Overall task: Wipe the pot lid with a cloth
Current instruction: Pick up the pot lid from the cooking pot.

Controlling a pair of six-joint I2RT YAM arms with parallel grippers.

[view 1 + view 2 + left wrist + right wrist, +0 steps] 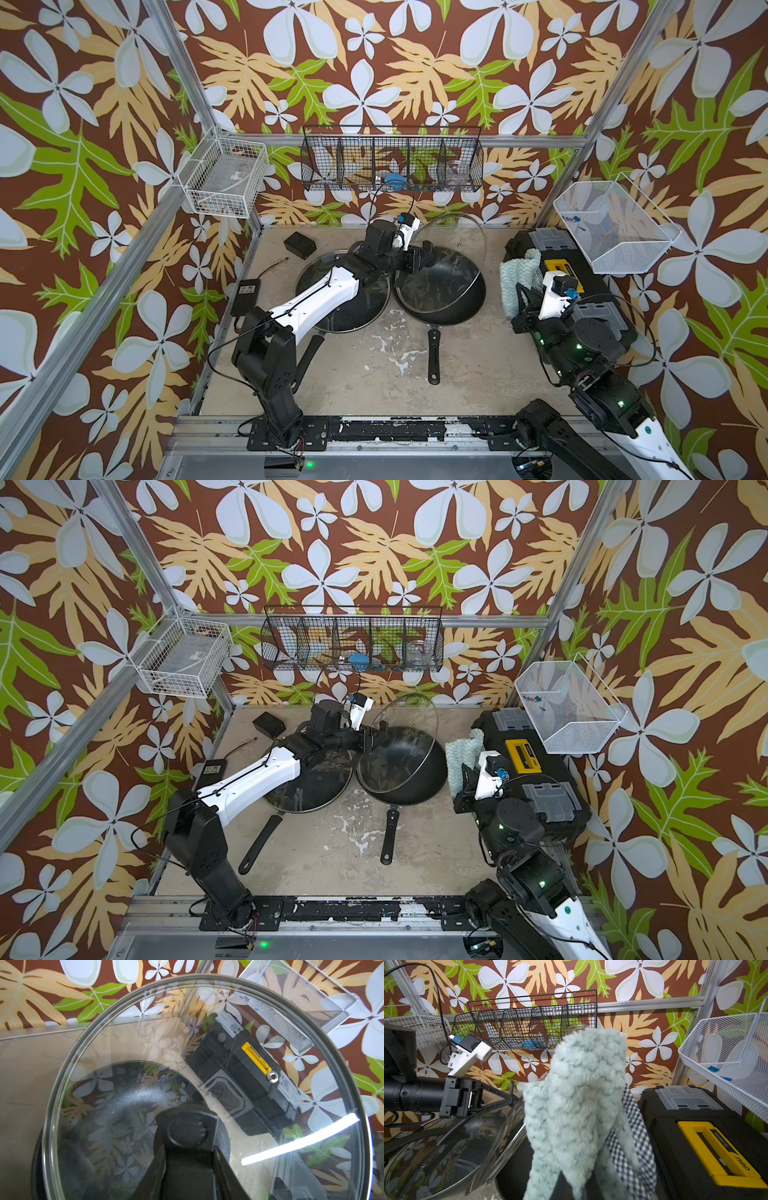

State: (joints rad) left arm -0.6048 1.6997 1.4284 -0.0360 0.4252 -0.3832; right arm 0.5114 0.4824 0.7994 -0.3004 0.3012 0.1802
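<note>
Jutting from right gripper [523, 297]: cloth [514, 270]

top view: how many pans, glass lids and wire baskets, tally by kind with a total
pans: 2 - left pan, right pan
glass lids: 2 - flat lid on the left pan, tilted lid held by the left gripper
wire baskets: 3 - white grid basket, black basket, white mesh basket
total: 7

The pot lid [145, 1049] is glossy glass, the cloth [577, 1095] soft and nubby.
</note>
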